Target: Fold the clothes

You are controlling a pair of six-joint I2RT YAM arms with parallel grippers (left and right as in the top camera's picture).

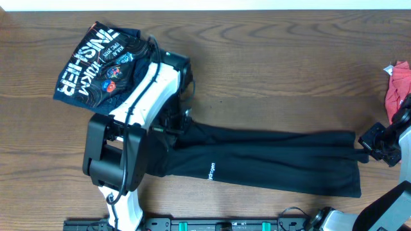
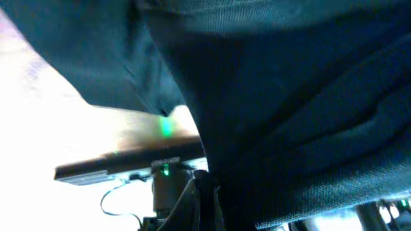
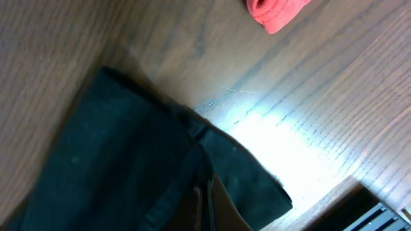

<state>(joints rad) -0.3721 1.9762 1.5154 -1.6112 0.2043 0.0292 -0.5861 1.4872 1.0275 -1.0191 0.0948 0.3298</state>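
Overhead view: illumination is even and diffuse, and focus is sharp. The brown wood-grain table shows clear grain; the black fabric garment reads nearly featureless.

Left wrist view: dim, blue-tinted, heavily blurred. A blown-out white area sits at frame left, and a green light glows at centre.

Right wrist view: soft focus. White glare washes out the table at centre right. The red cloth at the top edge is fairly sharp.

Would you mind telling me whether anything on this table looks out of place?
The red fabric garment sits bunched and unfolded at the overhead view's right edge, apart from the long black fabric trousers and folded navy printed shirt.
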